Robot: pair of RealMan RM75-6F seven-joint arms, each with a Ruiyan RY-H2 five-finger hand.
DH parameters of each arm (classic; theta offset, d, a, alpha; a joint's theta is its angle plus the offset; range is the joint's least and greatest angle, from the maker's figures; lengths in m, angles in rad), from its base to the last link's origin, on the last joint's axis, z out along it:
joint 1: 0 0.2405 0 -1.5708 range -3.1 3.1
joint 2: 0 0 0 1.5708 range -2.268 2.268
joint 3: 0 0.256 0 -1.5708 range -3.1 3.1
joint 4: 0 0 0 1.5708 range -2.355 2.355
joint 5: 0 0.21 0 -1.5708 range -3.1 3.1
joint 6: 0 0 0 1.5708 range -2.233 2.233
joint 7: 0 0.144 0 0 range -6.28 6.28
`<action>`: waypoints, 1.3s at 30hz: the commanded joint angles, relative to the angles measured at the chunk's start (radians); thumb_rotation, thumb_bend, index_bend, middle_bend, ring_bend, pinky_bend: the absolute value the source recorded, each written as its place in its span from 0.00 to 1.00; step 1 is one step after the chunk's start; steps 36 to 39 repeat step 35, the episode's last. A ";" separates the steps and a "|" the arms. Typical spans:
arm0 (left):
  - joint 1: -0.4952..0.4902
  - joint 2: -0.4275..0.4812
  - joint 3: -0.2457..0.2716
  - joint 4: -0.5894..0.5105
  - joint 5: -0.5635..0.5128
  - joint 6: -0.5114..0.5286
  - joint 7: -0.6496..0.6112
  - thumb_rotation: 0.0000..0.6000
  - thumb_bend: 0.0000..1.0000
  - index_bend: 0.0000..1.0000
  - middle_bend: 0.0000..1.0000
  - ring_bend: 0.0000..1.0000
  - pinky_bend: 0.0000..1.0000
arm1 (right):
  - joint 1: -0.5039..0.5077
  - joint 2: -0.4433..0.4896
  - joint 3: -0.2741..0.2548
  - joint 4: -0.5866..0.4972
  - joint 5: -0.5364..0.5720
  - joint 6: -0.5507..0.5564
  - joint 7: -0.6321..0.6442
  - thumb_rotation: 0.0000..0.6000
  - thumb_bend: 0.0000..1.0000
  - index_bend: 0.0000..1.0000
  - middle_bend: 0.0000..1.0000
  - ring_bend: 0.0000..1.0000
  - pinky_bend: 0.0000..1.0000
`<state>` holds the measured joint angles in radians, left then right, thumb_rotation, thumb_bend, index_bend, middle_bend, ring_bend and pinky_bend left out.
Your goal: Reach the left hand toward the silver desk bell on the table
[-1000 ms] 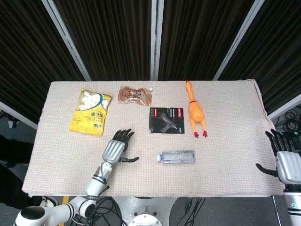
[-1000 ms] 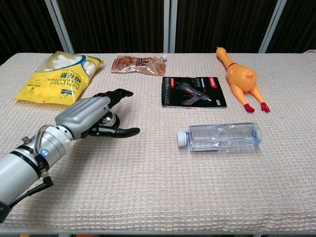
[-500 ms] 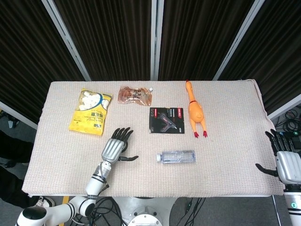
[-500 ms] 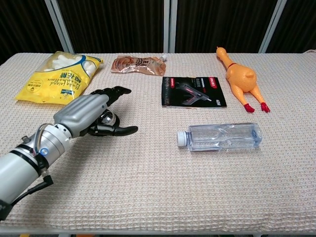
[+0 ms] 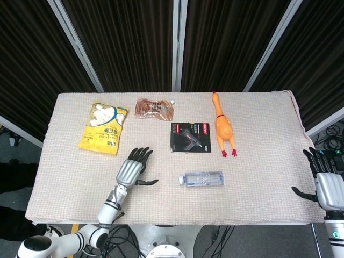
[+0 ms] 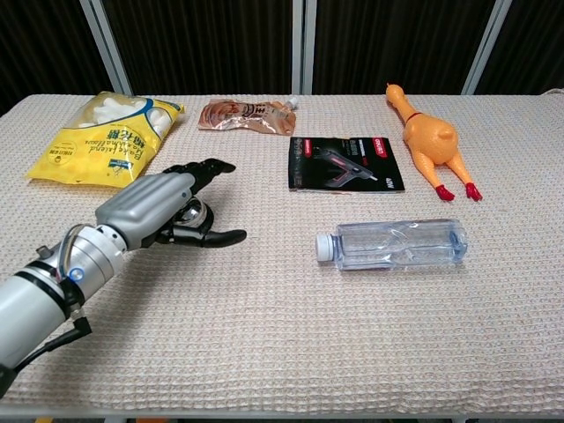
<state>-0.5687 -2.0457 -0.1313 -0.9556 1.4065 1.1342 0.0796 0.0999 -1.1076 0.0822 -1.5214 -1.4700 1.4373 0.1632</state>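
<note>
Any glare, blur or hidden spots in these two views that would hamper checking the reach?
Head view: even lighting, sharp, soft shadows; the left hand hides the silver desk bell entirely. Chest view: sharp too, highlights on the water bottle; only a sliver of the silver desk bell shows under the hand's palm.

Seen on the desk [image 5: 269, 188]: one yellow snack bag [image 5: 104, 127], one brown pouch [image 5: 154, 109], one black packaged tool card [image 5: 190, 137], one rubber chicken [image 5: 222, 126], one clear water bottle [image 5: 201, 179], and one silver desk bell [image 6: 191, 214].
</note>
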 commanded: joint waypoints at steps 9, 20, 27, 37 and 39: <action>0.021 0.011 0.035 -0.002 -0.026 -0.055 0.023 0.26 0.00 0.04 0.00 0.00 0.00 | -0.002 0.005 0.001 -0.006 -0.001 0.005 0.001 1.00 0.00 0.00 0.00 0.00 0.00; 0.022 0.114 -0.042 -0.129 0.004 0.086 0.065 0.26 0.00 0.04 0.00 0.00 0.00 | -0.003 0.007 -0.001 -0.010 -0.010 0.010 0.008 1.00 0.00 0.00 0.00 0.00 0.00; 0.172 0.346 0.011 -0.262 0.036 0.284 0.169 0.28 0.00 0.04 0.00 0.00 0.00 | 0.007 -0.016 -0.004 0.005 -0.017 -0.003 0.014 1.00 0.00 0.00 0.00 0.00 0.00; 0.353 0.558 0.095 -0.376 0.040 0.433 0.133 0.29 0.00 0.04 0.00 0.00 0.00 | 0.023 -0.043 -0.005 0.031 -0.019 -0.024 0.014 1.00 0.00 0.00 0.00 0.00 0.00; 0.353 0.558 0.095 -0.376 0.040 0.433 0.133 0.29 0.00 0.04 0.00 0.00 0.00 | 0.023 -0.043 -0.005 0.031 -0.019 -0.024 0.014 1.00 0.00 0.00 0.00 0.00 0.00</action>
